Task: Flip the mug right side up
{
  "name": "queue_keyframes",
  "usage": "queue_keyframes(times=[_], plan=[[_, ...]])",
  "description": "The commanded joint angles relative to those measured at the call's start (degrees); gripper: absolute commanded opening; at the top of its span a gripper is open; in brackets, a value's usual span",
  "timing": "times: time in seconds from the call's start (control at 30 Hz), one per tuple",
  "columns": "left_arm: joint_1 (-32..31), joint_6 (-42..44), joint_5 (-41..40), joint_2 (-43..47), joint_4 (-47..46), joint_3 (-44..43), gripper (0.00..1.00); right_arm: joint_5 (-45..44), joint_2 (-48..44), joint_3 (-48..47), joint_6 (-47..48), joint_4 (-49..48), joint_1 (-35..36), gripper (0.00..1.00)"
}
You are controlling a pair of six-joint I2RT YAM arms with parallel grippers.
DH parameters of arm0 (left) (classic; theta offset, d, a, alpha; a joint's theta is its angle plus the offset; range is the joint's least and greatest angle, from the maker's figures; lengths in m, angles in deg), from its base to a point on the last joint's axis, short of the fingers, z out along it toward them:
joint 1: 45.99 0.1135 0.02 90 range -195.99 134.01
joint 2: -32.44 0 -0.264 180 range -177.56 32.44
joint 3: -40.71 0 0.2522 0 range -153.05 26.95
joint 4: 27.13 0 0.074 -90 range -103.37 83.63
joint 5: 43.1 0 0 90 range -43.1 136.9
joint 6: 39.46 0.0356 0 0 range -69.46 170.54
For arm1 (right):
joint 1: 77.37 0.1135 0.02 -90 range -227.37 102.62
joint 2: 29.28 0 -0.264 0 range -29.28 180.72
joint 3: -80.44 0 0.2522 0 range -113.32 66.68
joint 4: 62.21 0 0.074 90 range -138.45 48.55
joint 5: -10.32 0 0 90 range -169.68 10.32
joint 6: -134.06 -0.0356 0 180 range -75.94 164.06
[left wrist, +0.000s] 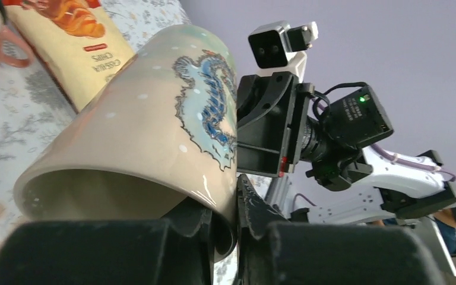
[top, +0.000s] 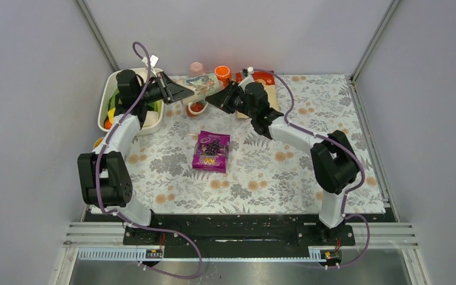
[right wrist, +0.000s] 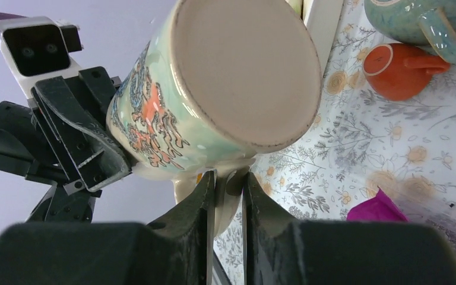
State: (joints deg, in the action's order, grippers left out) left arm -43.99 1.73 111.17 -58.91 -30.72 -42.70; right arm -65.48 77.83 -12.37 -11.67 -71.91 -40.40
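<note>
I can read "CHIPS" and what looks like "CASSAVA" on the yellow snack bag, and a yellow "100" on the purple bag, but the rest of the writing there is too small for me.

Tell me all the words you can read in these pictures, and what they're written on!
"CASSAVA CHIPS": small print seen upside down on the yellow snack bag. That is my best reading.
Purple packet: it has a yellow "100", but the smaller print is too blurred to read.
Mug: only a dragon picture, with no words showing.
</note>
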Motion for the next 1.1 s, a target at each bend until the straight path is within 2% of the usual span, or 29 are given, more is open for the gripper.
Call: queue_keyframes(times=[0.0,0.07,0.1,0.2,0.33,0.43,0.53,0.6,0.67,0.77,0.9,0.97,1.07], plan=[[-0.9,11.4,-4.5,3.7,13.0,-3.2,0.00,5.8,1.2,-4.4,-0.7,-7.7,3.0,0.09],[-1.1,24.0,-11.4,4.3,27.3,-5.9,0.00,5.7,2.4,-4.7,-0.3,-4.7,3.0,0.26],[-1.1,28.1,-14.9,4.7,31.3,-6.5,0.00,5.9,3.1,-4.9,0.1,-3.2,3.0,0.41],[-1.0,37.4,-24.4,5.2,41.5,-8.5,0.00,7.7,5.5,-6.3,1.0,1.4,3.0,0.64],[-0.7,45.5,-33.2,6.9,48.4,-9.8,0.00,8.8,5.7,-5.8,3.1,4.2,2.9,0.76],[-0.8,54.9,-40.1,7.8,57.4,-13.4,0.00,8.3,3.9,-5.6,6.9,7.2,2.9,0.87],[-0.8,66.9,-45.8,6.6,70.4,-18.3,0.00,5.1,1.5,-6.7,14.3,14.4,3.3,0.92],[-0.9,72.8,-49.5,6.0,77.8,-18.2,0.00,2.3,0.5,-8.1,19.1,19.1,3.6,0.93],[-0.8,77.0,-53.7,5.7,80.4,-16.3,0.00,-0.8,0.4,-10.0,23.2,24.8,3.7,0.94],[-0.8,79.9,-59.9,5.7,80.8,-11.7,0.00,-8.0,1.9,-15.2,30.7,33.0,3.6,0.95],[-0.8,81.6,-63.7,5.2,80.0,-7.6,0.00,-19.5,8.5,-26.8,44.0,42.6,3.4,0.99],[-0.6,82.0,-65.7,5.3,78.4,-6.2,0.00,-19.4,12.7,-32.7,52.1,45.2,2.5,0.99],[-0.4,82.2,-67.2,4.3,77.5,-5.3,0.00,-16.2,19.9,-45.0,59.2,51.6,-0.8,0.99]])
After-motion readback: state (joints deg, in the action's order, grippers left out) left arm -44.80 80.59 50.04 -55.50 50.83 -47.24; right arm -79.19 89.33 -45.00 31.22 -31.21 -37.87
